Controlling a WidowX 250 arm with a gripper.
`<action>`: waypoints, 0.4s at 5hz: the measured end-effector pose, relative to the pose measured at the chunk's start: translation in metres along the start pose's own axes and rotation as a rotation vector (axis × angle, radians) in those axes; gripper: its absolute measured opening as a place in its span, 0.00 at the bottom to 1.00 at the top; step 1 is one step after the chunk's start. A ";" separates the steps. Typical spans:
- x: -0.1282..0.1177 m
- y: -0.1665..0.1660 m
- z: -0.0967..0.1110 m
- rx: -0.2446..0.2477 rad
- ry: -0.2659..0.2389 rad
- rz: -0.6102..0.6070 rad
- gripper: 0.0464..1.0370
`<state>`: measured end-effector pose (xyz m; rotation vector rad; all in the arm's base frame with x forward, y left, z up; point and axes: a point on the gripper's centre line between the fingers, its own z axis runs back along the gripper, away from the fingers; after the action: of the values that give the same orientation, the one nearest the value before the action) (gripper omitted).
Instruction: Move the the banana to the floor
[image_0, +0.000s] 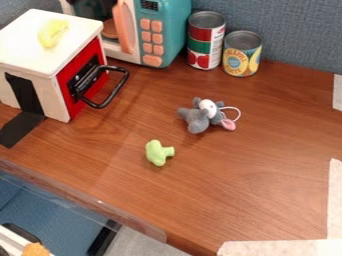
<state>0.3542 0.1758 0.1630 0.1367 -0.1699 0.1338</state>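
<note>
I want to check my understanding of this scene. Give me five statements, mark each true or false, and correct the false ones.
1. Two cans stand beside the teal toy microwave. True.
2. The yellow item lies on the floor. False: it is on top of the white box.
3. The green toy is nearer the camera than the grey mouse. True.
4. The black handle is on the box's red front. True.
5. Both cans are tipped over. False: both are upright.

Could pass low over the worktop (267, 170), right of and below the plush mouse (198, 120); more tightly between mouse and green toy (157, 153). Blocked upper left by the white-topped box (73, 27) and its jutting handle (100, 105), along the back by the toy microwave (172, 27), taller can (206, 42) and shorter can (241, 57).
</note>
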 end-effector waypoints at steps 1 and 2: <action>-0.008 0.037 -0.012 -0.009 0.038 0.055 0.96; -0.008 0.053 -0.018 -0.007 0.055 0.077 0.96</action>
<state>0.3421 0.2294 0.1501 0.1192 -0.1210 0.2135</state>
